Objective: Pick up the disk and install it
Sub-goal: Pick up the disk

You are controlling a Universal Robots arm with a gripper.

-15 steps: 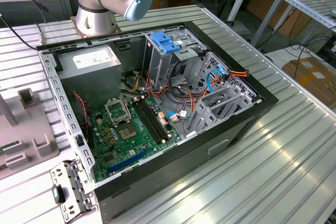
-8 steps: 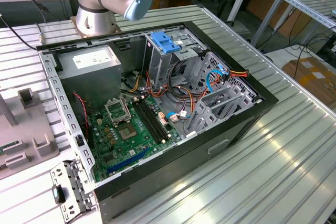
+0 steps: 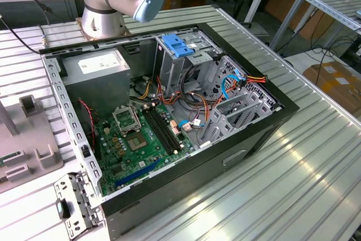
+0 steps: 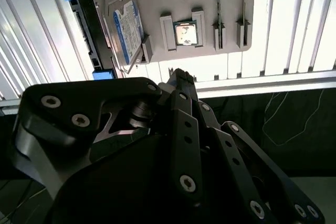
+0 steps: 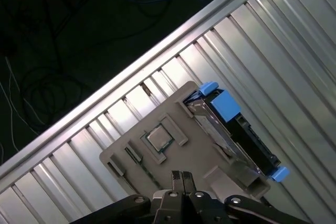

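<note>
Your ribbed aluminium table (image 3: 316, 156) carries an open black computer case (image 3: 169, 122); at its nine o'clock, the exterior view's left, a grey fixture plate (image 3: 42, 162); the dark metal disk (image 4: 125, 30), white-labelled and blue-framed, stands edgewise in it; your black gripper (image 5: 181, 178) is clenched, empty.

light: bright, even | glare: table slats (image 4: 294, 19) | shadows: soft

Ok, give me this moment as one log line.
stage: pre-grasp | gripper: shut, empty, over grey fixture | disk: standing on edge at fixture's side, not gripped | install: not done
</note>
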